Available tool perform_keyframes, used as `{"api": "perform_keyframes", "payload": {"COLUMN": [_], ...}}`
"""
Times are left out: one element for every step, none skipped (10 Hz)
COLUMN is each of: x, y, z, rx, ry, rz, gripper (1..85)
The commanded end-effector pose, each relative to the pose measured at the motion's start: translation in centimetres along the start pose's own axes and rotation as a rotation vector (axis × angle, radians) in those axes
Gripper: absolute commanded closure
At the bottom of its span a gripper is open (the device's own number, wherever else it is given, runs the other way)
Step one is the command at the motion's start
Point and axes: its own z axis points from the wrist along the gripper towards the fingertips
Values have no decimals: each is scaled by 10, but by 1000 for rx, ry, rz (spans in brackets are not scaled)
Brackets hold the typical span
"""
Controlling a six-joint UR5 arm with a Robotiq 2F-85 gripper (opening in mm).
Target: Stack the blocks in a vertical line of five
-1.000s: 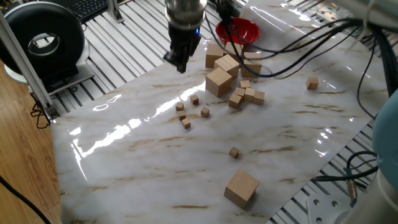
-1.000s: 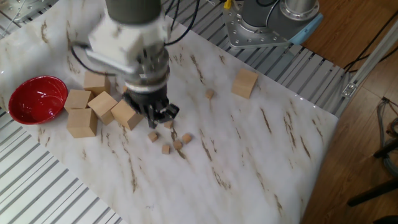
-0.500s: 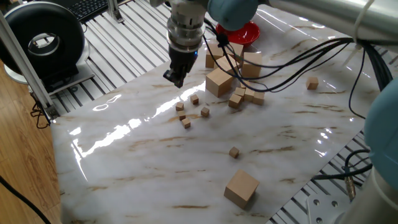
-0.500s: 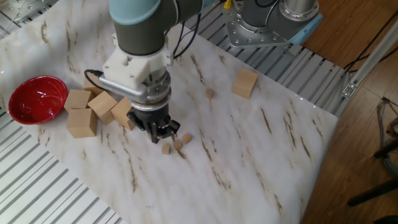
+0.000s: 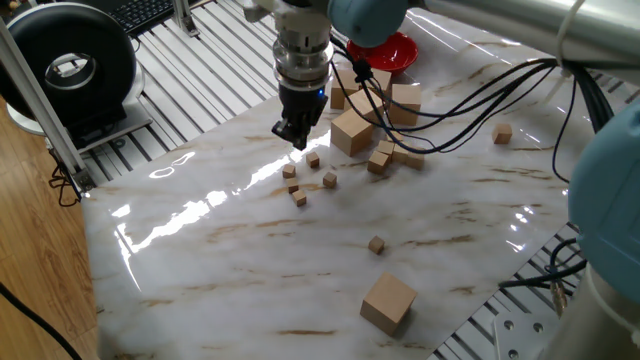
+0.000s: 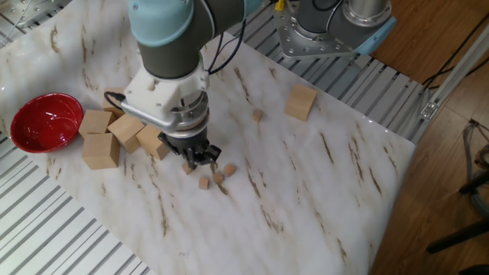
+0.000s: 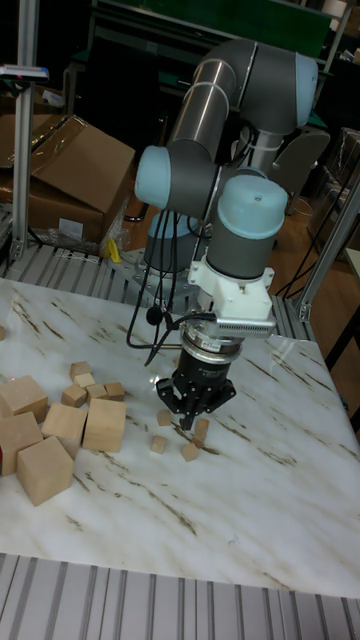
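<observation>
Above the blocks (image 5: 314, 160) (unmarked) hangs the end effector (image 5: 298, 136).

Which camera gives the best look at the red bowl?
The other fixed view: the whole red bowl sits unobstructed at the table's left edge. One fixed view shows only part of it behind the arm and cables. The tall fixed view misses it.

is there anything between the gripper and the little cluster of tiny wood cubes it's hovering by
Nothing visible does. The three-finger gripper hangs just above the cluster of tiny plain light-wood cubes, with only bare marble-pattern tabletop around them. The medium-sized wooden cubes and large wooden cube sit off to one side.
</observation>
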Motion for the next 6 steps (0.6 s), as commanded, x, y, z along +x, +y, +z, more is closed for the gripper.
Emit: {"api": "perform_keyframes", "payload": {"x": [-2, -1, 0, -1, 0, -3], "y": [10, 5, -1, -23, -26, -12], "z": [7, 7, 9, 10, 10, 12], "rx": [-49, -30, -9, 72, 82, 29], "ry": [0, 6, 14, 27, 40, 22], "rz": [-5, -47, -72, -164, -186, -143], "gripper": [373, 267, 243, 233, 217, 210]}}
